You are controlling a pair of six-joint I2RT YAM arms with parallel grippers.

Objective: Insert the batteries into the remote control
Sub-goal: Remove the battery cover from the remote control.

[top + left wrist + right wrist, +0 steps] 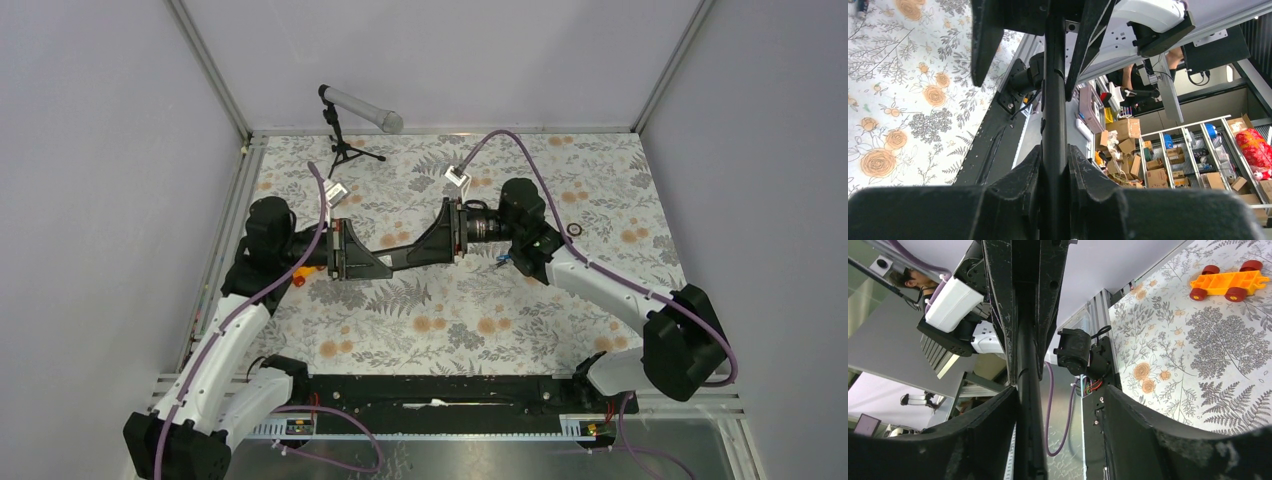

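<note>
Steadies the remote [1054, 100] in the clamped left pincer [1054, 172], right pincer [1058, 405] spread beside it; next probably calls for fetching the blue battery [503, 261] near the remote.

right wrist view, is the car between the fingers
No, the car lies on the mat off at the upper right; only the remote stands between the fingers.

Robotics lab we're looking at, grey-walled test booth [95, 200] on aluminium framing [210, 70], microphone [360, 106] on a little tripod [345, 150], warehouse-style shelves [1188, 145] beyond, crammed with cardboard boxes [1127, 128]
</note>
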